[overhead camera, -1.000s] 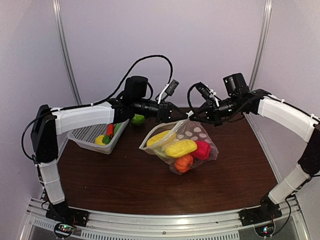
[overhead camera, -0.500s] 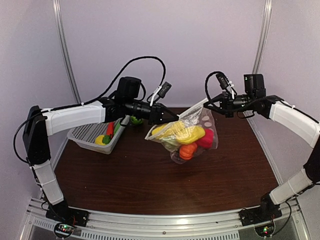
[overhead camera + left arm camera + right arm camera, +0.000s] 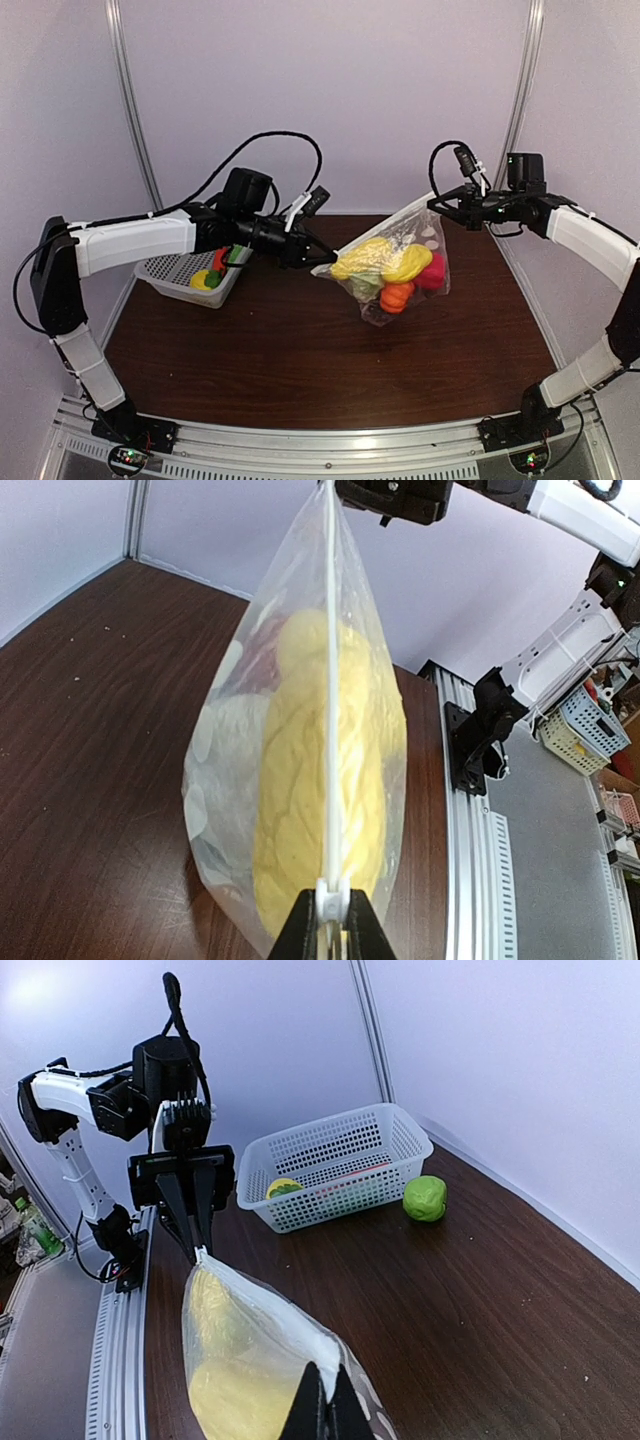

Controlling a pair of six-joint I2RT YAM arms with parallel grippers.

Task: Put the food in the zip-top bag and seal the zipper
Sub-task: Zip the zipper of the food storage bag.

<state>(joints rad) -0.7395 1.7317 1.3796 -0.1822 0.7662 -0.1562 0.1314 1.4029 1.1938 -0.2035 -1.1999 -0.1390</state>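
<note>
Now, nearest me, mid-frame, the bag (image 3: 400,285) hangs between both grippers, food (image 3: 385,262) weighing down its belly. My left gripper (image 3: 323,265) is clenched on the zipper's (image 3: 328,680) lower-left end and my right gripper (image 3: 438,201) on its upper-right end. I judge this keeps the strip taut and straight for sealing. Whether it is fully pressed, I cannot tell. Farther back at left, the basket (image 3: 172,266) holds a few pieces, with a green fruit (image 3: 425,1198) beside it.
</note>
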